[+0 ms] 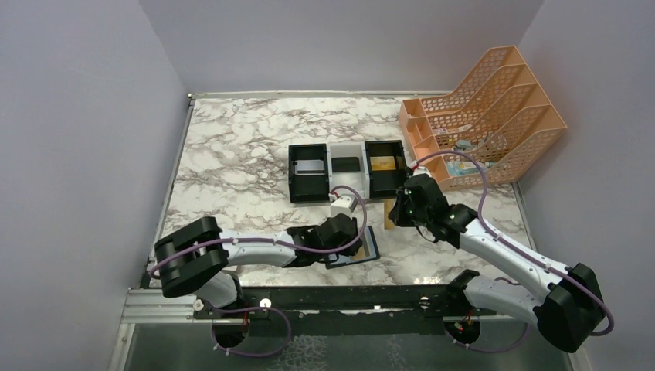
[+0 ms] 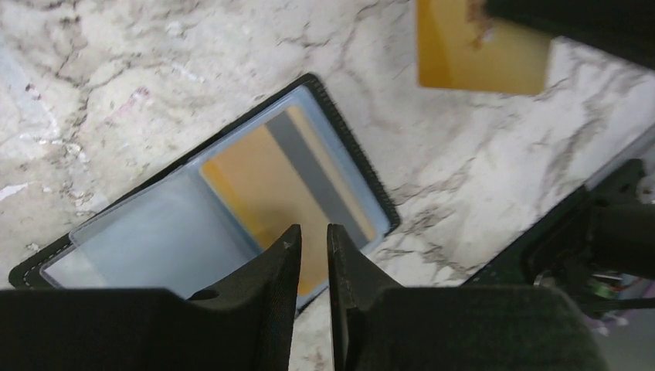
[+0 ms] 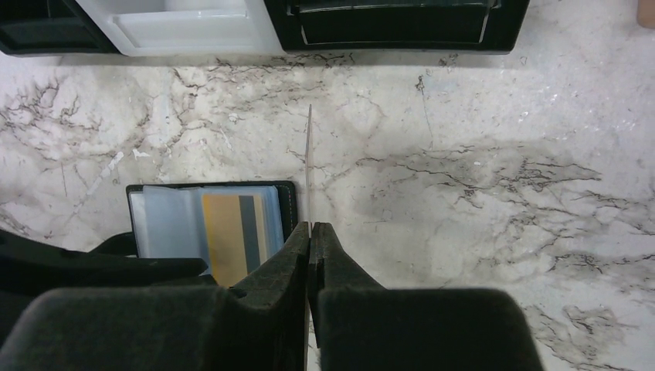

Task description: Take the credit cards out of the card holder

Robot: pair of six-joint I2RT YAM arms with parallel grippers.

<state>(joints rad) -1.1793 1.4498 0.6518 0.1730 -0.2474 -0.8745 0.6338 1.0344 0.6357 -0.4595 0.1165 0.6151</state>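
Note:
The black card holder [image 2: 351, 147] lies open on the marble, and a gold-tan card with a grey stripe [image 2: 270, 178] sits in its right pocket. The holder also shows in the top view [image 1: 369, 249] and the right wrist view [image 3: 212, 224]. My left gripper [image 2: 313, 228] hovers low over the holder, its jaws nearly shut with a narrow gap and nothing between them. My right gripper [image 3: 309, 226] is shut on another gold-tan card [image 3: 309, 162], seen edge-on. It holds that card [image 2: 479, 46] above the table, right of the holder.
A black-white-black tray [image 1: 347, 147] stands behind the grippers; it holds a silver-grey card [image 1: 310, 165] on the left, a dark item [image 1: 346, 164] in the middle and a gold card [image 1: 381, 163] on the right. An orange file rack [image 1: 483, 116] stands at the back right.

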